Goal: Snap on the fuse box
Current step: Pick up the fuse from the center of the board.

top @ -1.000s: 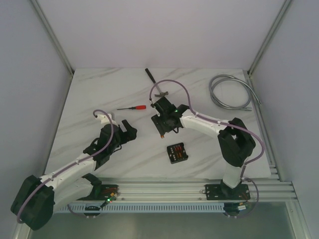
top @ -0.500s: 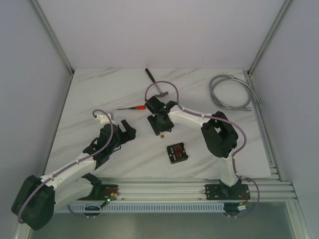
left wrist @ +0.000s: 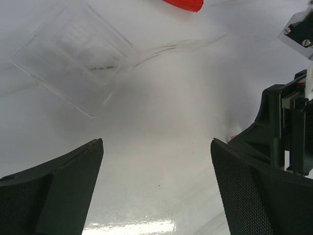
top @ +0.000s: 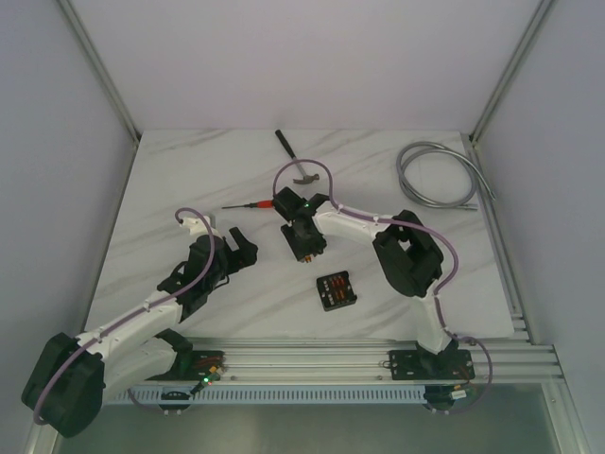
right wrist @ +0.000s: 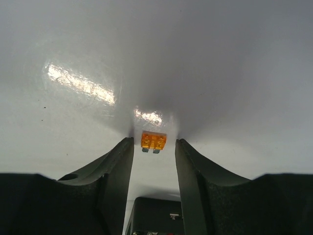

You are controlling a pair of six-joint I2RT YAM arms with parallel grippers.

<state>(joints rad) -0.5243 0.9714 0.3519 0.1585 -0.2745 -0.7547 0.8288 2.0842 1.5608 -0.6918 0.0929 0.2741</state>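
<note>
The fuse box [top: 337, 290], a small black square box with red and orange fuses in its slots, lies open-topped on the table near the front. My right gripper [top: 304, 248] is up-left of it, tips down at the table. In the right wrist view its jaws [right wrist: 154, 143] are open, with a loose orange fuse [right wrist: 153, 141] lying between the tips, untouched. My left gripper [top: 244, 248] is open and empty over bare table [left wrist: 156, 147]. A clear square plastic lid [left wrist: 78, 56] lies flat ahead of it to the left.
A red-handled screwdriver [top: 257, 203] lies just behind both grippers; its handle tip shows in the left wrist view [left wrist: 183, 4]. A hammer [top: 293, 161] lies at the back middle. A grey coiled cable [top: 440, 175] lies at the back right. The right arm's gripper [left wrist: 288, 127] is close on the left gripper's right.
The right arm has swung left, its elbow folding in, and its gripper has shifted a little left. The left arm and the fuse box have not moved.
</note>
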